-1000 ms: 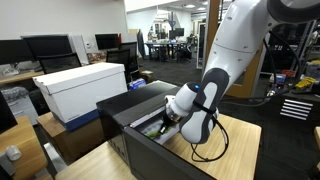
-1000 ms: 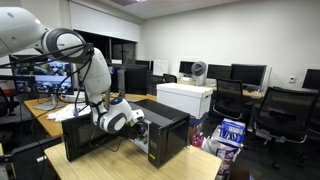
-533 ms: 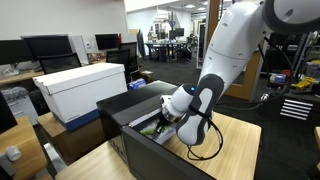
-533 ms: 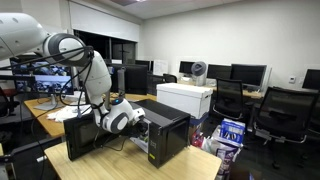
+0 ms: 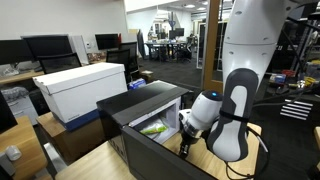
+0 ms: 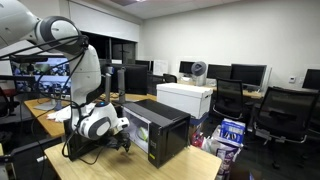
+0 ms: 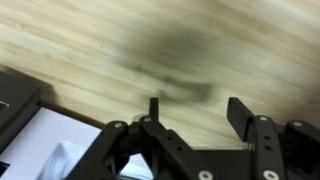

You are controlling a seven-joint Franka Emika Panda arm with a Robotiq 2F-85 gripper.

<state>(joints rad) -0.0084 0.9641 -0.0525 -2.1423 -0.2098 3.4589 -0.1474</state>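
Microwave [image 5: 143, 99] sat on the wooden table [image 5: 95, 163], a black box with its long side running across the tabletop and its cavity open toward the arm. Something greenish [image 5: 152, 128] lay on the pale floor inside; I couldn't make out what it was. The gripper [image 5: 185, 141] hung just outside that opening, by the side nearer the robot's base, so the cavity lay straight ahead of it and slightly to one side. It was close to the front edge but, as far as I could see, touching nothing.

In the wrist view the fingers [image 7: 238, 115] were spread apart with only bare wood between them, so the gripper [image 7: 195, 108] was released and empty. A black corner of the oven showed at the lower left of that view.

The arm rose tall beside the table, its elbow bent sharply and its wrist folded low, with the fingers tipped down at the tabletop. A white box [image 5: 80, 85] stood behind the microwave, well apart from the gripper.
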